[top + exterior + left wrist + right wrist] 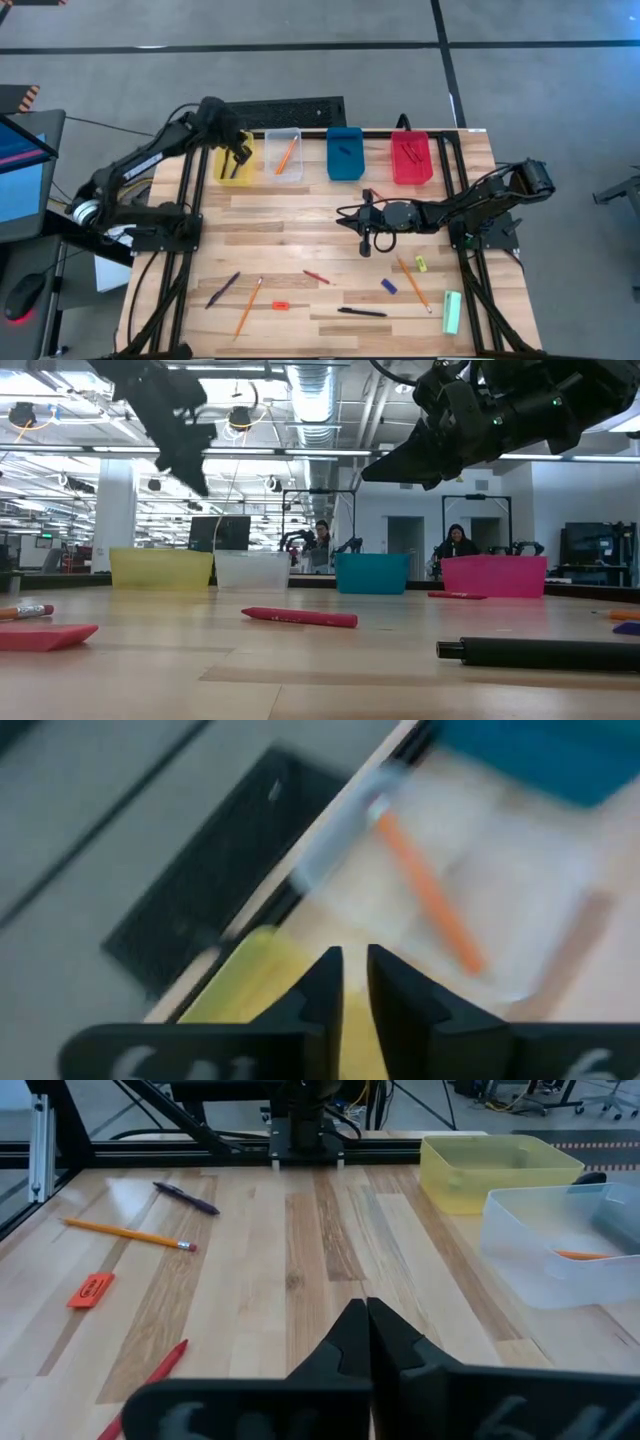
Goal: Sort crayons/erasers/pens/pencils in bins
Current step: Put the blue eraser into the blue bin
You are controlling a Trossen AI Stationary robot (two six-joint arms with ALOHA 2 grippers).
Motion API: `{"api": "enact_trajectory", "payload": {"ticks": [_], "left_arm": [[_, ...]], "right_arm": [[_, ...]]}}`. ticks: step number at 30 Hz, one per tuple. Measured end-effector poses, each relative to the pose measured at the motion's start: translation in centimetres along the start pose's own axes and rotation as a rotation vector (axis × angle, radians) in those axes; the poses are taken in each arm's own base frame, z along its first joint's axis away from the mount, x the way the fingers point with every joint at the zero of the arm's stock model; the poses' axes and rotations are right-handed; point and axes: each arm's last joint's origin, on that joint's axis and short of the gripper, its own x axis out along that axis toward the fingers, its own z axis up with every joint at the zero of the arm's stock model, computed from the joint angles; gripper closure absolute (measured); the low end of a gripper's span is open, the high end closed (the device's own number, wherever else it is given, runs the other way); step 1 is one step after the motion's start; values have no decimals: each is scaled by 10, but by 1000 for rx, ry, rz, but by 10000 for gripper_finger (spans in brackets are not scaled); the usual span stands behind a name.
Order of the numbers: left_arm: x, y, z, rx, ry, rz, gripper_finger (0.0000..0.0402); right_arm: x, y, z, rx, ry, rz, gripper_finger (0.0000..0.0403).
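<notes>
So your left gripper [238,157] hangs over the small yellow plastic bin [229,170], w/ dark pens [234,172] lying in it right under the tips. Fingers [318,990] are nearly together w/ just a thin slit, nothing pinched. Clear plastic bin [287,168] just beside them holds a long orange pencil [430,895]. Your right gripper [364,243] sits mid-table, fingers [352,1342] pressed together, empty; red crayon [316,275] lies near its tips.

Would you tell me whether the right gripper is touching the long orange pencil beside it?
Apart: high view shows bare wood between the right gripper and long orange pencil.
</notes>
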Motion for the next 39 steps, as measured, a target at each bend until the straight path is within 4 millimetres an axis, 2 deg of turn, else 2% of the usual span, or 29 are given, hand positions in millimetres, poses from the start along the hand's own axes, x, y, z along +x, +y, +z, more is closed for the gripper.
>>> {"api": "enact_trajectory", "payload": {"ticks": [4,9,21,29,39], "left_arm": [[-15,-28,1,62,-185,-84,396],[-23,-59,-7,102,-345,-180,398],[-7,-119,-36,168,-567,-400,400],[-4,-137,-53,152,-688,-490,400],[2,-140,-70,129,-774,-513,400]], "right_arm": [[0,0,0,0,0,0,400],[0,0,0,0,0,0,399],[0,0,0,-1,4,0,400],[0,0,-1,-2,8,-1,397],[-2,4,1,2,40,7,401]]}}
